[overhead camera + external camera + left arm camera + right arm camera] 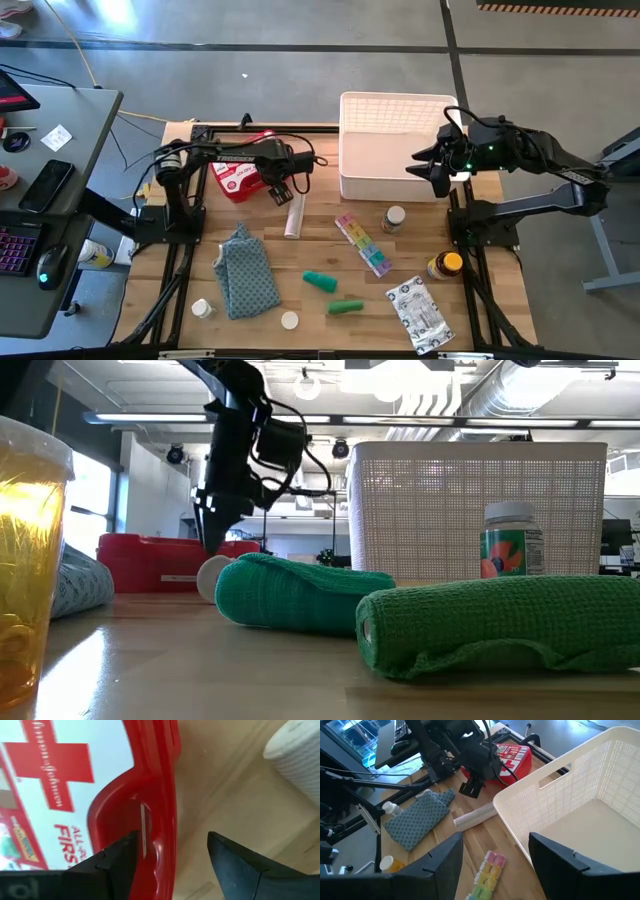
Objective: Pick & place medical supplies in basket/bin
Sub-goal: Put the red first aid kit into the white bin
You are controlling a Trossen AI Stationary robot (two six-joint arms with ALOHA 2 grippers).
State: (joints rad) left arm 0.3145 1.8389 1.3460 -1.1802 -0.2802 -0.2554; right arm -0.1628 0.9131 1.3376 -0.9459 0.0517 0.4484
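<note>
nothing is yet seen inside the white lattice-sided plastic bin (398, 140) at the bench's far side. all supplies are left on the wooden bench (480, 300): red first-aid case (240, 176), white roll (295, 215), rainbow pill organizer (364, 243), two green tubes (321, 281), pill bottles and a silver-white packet (418, 313). the left end effector (172, 854) is held with fingers apart, straddling the case's red rim, nothing gripped. the right end effector (432, 165) is parked over the bin's edge, fingers apart, empty.

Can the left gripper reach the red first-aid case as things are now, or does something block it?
Probably yes. The left gripper hangs open right at the red first-aid case's edge, with one finger over its red rim. Nothing stands between them; the white roll lies apart beside it.
</note>
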